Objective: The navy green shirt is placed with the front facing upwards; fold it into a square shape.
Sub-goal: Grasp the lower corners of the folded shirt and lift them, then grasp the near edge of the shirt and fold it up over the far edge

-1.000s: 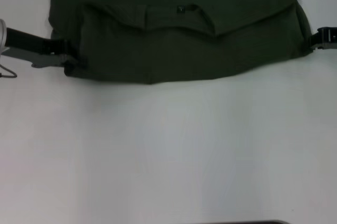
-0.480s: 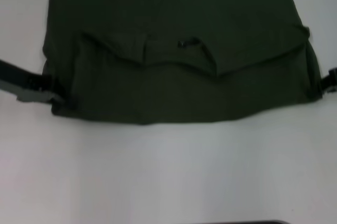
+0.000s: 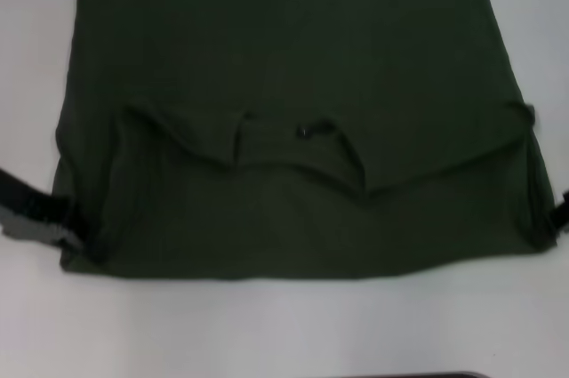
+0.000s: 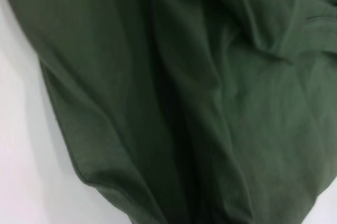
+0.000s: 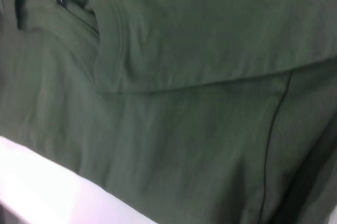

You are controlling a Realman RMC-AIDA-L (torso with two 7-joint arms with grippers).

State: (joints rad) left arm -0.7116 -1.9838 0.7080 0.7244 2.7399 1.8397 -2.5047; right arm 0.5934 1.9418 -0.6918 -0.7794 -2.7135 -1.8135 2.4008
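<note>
Both grippers have drawn the navy green shirt (image 3: 284,120) toward the table's (image 3: 284,325) near edge. Left gripper (image 3: 67,227) and right gripper (image 3: 558,218) sit at its near corners; both grip the cloth. Uneven pulling could skew the fold.

Plain white table (image 3: 284,325), dark strip at its near edge (image 3: 409,375).

Bare white table (image 3: 284,325) open near the robot, navy green shirt (image 3: 284,67) covering beyond
</note>
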